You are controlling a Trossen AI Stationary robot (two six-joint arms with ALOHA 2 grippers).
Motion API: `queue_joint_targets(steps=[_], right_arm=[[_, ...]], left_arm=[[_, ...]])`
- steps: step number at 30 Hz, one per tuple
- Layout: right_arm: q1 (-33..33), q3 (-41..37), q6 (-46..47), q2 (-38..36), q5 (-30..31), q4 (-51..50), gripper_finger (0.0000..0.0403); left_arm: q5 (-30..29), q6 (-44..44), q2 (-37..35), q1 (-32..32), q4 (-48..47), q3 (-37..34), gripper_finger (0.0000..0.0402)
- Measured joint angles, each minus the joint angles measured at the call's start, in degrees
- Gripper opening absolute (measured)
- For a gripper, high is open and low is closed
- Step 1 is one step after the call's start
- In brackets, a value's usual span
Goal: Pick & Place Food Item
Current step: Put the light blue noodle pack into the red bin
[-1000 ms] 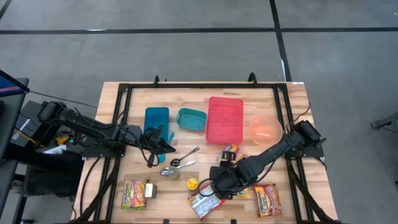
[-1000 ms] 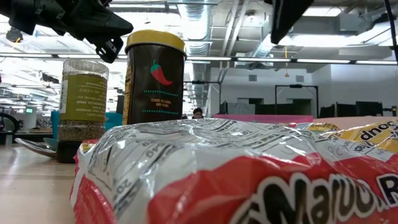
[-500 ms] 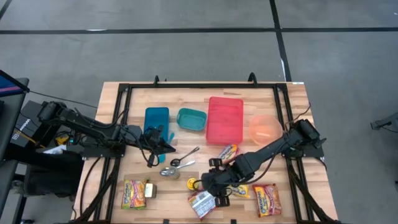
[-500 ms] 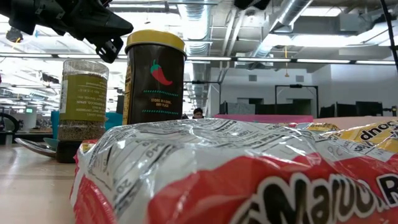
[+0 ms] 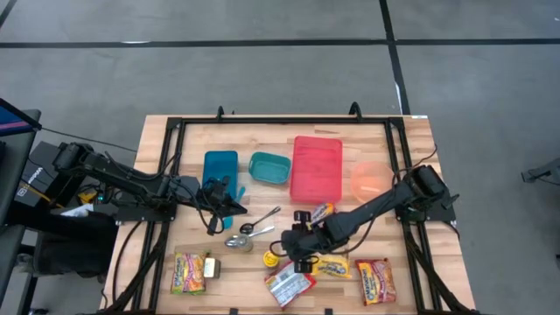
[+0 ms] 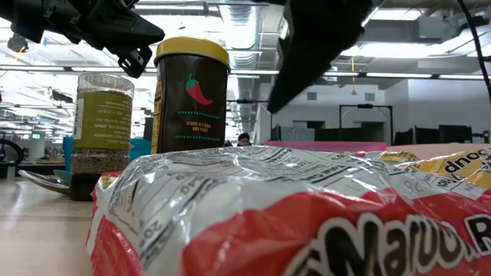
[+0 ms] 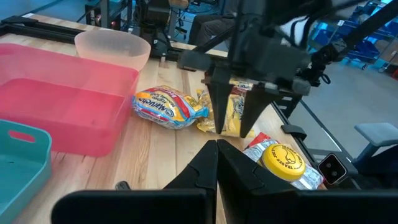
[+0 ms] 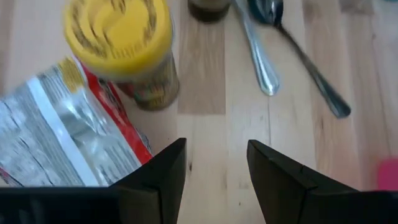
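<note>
Right pincer [image 5: 296, 251], fingers apart and empty, hangs above the counter [image 5: 411, 140] beside the yellow-lidded jar [image 5: 272, 259] and the red ramen packet [image 5: 289, 285]. Left pincer [image 5: 229, 206], fingers together, waits near the spoons [image 5: 260, 222].

A grey floor [image 5: 262, 61] crossed by dark lines surrounds the wooden table [image 5: 262, 136] and its black frame [image 5: 175, 175]. Beyond the table stretches an open hall with exposed ceiling ducts [image 6: 253, 31], strip lights [image 6: 399, 74] and pale walls [image 6: 430, 100] (a seated person [image 6: 244, 139] shows far back)
</note>
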Motion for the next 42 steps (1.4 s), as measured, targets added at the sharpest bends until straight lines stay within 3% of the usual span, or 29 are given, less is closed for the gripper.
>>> queue_joint_targets(steps=[10,16,25,36,42], right_arm=[[-1.3,-5.63,3.05,-2.9,3.01,-0.05,0.0164],[-0.87,-14.14,6.84,-11.75,6.15,4.37,0.0164],[-0.21,-26.85,17.75,-26.19,5.91,5.82,0.0164],[-1.62,-40.25,34.32,-37.93,-1.33,5.42,0.0164],[-2.37,-46.19,39.73,-41.29,-1.61,5.5,0.0164]], left_arm=[[0.02,0.0,0.0,0.0,-0.01,0.0,0.0],[0.04,0.0,0.0,-0.01,0.03,0.0,0.0],[0.07,0.0,0.0,0.0,0.08,0.0,0.0],[0.25,0.0,0.01,0.0,0.11,0.0,0.0],[0.22,0.02,0.0,-0.01,0.12,-0.01,0.0]])
